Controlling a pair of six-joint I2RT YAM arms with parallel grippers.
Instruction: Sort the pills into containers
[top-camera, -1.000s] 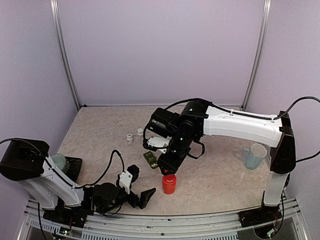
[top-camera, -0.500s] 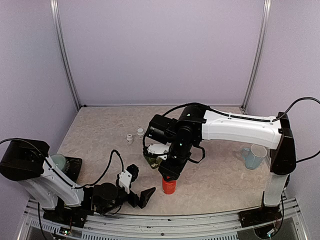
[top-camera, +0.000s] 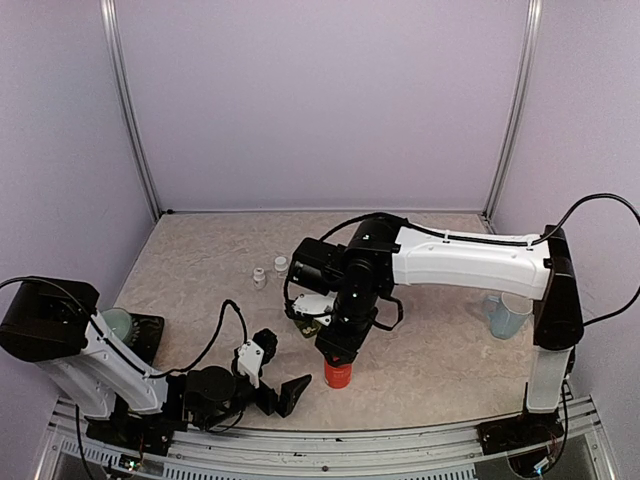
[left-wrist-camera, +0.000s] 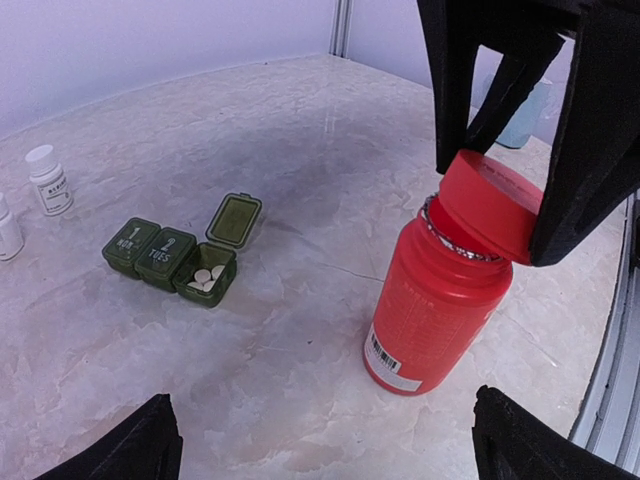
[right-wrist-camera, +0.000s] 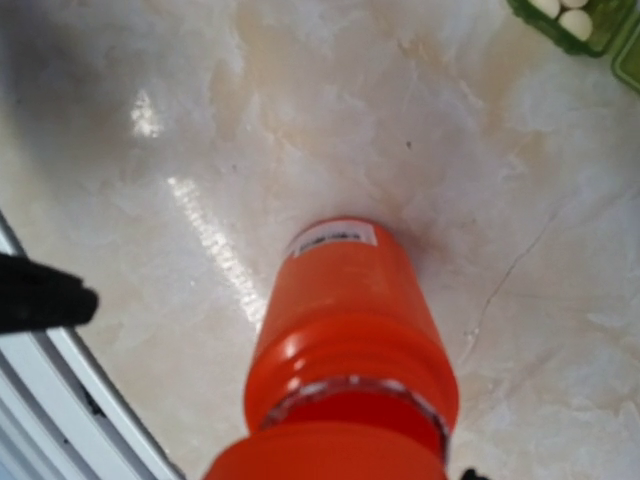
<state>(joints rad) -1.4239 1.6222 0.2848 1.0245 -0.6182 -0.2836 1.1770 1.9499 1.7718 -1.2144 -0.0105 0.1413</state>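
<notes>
The containers (left-wrist-camera: 180, 255) are a dark green strip of three compartments; the nearest one stands with its lid up and holds white pills (left-wrist-camera: 208, 277). They also show in the right wrist view, containers (right-wrist-camera: 590, 25) at the top right corner. A red bottle (left-wrist-camera: 440, 290) stands upright on the table. Its red cap (left-wrist-camera: 490, 205) sits tilted over the mouth, with my right gripper (top-camera: 335, 348) shut on it from above. My left gripper (left-wrist-camera: 325, 430) is open and low, facing the bottle (top-camera: 338, 375).
Two small white bottles (left-wrist-camera: 48, 180) (left-wrist-camera: 8, 228) stand left of the strip. A pale blue mug (top-camera: 510, 315) is at the far right by the right arm's base. A black stand with a pale green item (top-camera: 125, 325) sits at the left edge.
My right arm has moved toward the near edge and down, bringing the red cap over the red bottle's mouth. The left arm has not moved.
</notes>
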